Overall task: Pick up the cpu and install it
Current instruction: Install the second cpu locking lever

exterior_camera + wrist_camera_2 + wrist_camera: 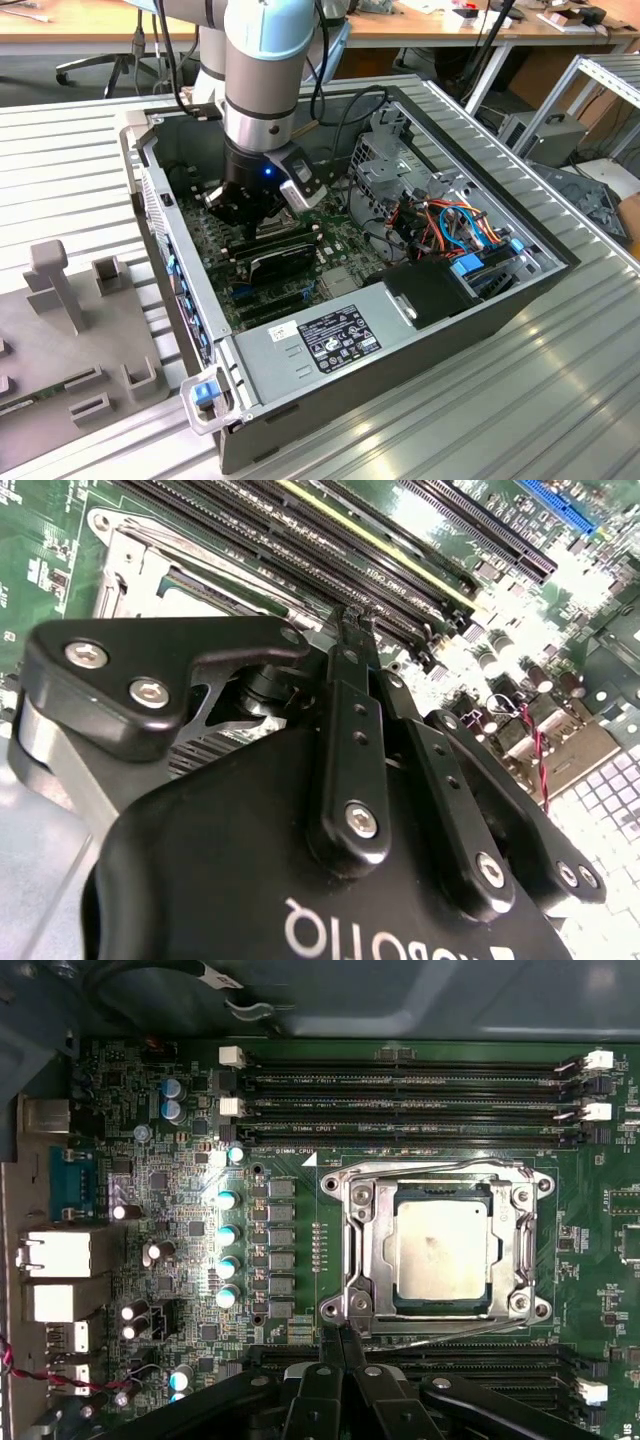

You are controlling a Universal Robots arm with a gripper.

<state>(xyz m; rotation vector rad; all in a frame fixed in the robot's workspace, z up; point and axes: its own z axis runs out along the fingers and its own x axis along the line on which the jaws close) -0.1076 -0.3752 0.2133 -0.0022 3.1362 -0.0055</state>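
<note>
The cpu (441, 1251), a flat square chip with a dull grey-tan face, lies inside the silver metal-framed socket (366, 1250) on the green motherboard (300, 1110). My gripper (345, 1338) is shut, its black fingers pressed together with nothing visible between them. The tips sit at the socket frame's corner, beside the cpu and apart from its face. In the second wrist view the shut gripper (354, 620) points down at the memory slots (330, 550), with the socket (125, 565) partly hidden behind the gripper body. In the exterior view the gripper (245, 212) is low inside the open computer case (470, 300).
Long black memory slots (410, 1085) run along both sides of the socket. Capacitors (227, 1230) and rear ports (60, 1260) stand nearby. The case holds a black power supply (430, 290), coloured cables (455, 225) and a drive cage (385, 160). A grey fixture (70, 330) lies on the exterior view's left.
</note>
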